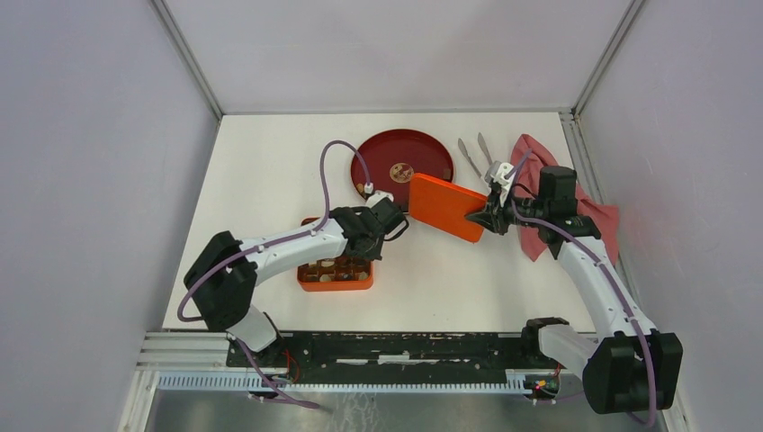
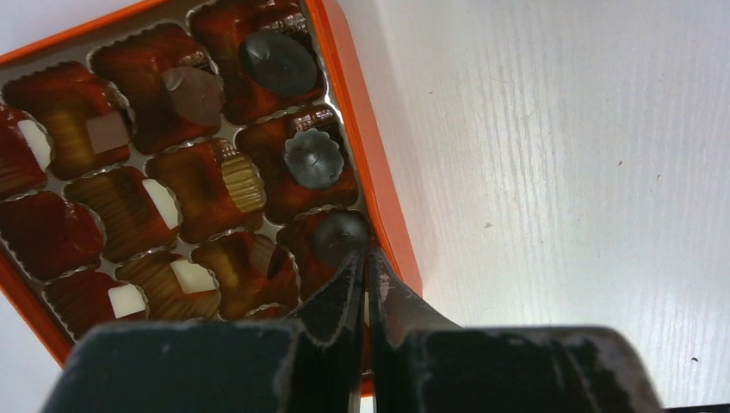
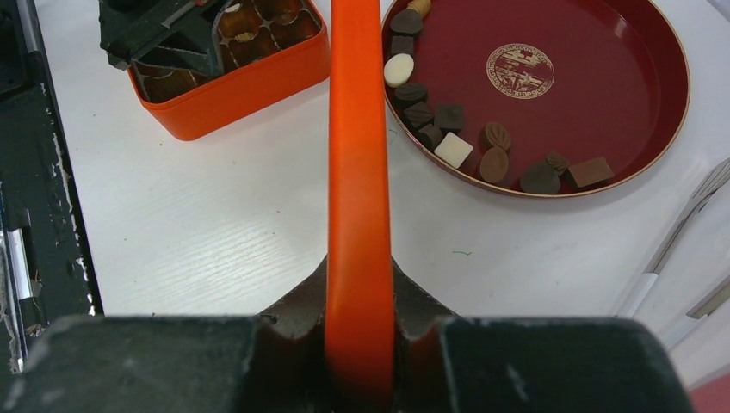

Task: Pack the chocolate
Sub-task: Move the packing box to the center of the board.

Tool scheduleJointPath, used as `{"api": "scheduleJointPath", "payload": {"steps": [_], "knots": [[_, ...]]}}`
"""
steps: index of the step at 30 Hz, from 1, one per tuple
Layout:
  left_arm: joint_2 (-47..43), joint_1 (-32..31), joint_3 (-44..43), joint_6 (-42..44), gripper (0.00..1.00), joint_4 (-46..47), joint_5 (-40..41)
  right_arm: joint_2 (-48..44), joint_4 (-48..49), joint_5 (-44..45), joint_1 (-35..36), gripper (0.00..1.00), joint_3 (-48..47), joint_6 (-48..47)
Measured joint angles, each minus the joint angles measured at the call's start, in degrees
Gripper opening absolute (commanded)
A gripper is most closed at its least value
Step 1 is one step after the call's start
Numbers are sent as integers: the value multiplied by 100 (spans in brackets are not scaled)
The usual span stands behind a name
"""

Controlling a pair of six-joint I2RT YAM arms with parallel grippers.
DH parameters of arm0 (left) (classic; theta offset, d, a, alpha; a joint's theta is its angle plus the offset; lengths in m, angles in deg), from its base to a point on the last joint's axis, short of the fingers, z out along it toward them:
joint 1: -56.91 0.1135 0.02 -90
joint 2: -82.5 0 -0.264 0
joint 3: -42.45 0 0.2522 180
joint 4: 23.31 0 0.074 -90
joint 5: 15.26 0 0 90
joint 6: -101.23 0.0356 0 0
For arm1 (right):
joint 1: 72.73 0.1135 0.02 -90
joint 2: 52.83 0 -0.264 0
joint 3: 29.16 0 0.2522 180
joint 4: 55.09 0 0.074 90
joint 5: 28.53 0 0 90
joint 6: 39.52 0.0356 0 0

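While the packing is judged to be only part done, the white tabletop (image 1: 270, 180) carries a round red plate (image 1: 432, 148), an orange box (image 1: 335, 283) with a moulded tray, a pink cloth (image 1: 603, 220) and cutlery (image 1: 472, 157).

1. Lid. The right gripper (image 1: 490, 216) has its fingers clamped on one edge of the orange lid (image 1: 447, 207), which stands tilted between plate and box. Whether its far edge touches the tabletop cannot be told.
2. Box. The left gripper (image 2: 366, 267) is over a compartment beside the box wall. Its fingers are pressed almost together, with nothing visible between them. Their tips are at a dark round piece (image 2: 340, 234) lying in that compartment.
3. Chocolate (image 3: 452, 148). Roughly a dozen pieces lie on the plate, clustered along the rim nearest the lid. Others sit in the tray, and several compartments appear empty.

Hazards, as judged:
- The lid is held by one edge only. A fast swing could slip it in the grip or sweep it into the plate rim and scatter pieces.
- The left fingertips are close to the tray wall. A sideways withdrawal could snag the tray, tip the round piece out or drag the box.
- Both arms work close together, so reaching for the plate could strike the lid.
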Motion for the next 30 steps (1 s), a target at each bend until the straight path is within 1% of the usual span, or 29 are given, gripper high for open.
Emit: {"api": "scheduleJointPath", "payload": {"steps": [9,15,20,25,30], "knots": [[83,24,-85,0,9,-24,-367,11,0,-7,-46,0,0,44],[96,13,-90,-2,9,61,-901,26,2,-28,-92,0,0,66],[151,-116,-90,-17,9,439,-1460,111,4,-26,-184,0,0,136],[433,-328,-151,-79,9,826,-1834,127,63,-31,-343,0,2,264],[649,-494,-278,-92,10,1143,-2000,127,179,-28,-695,0,7,417]]}}
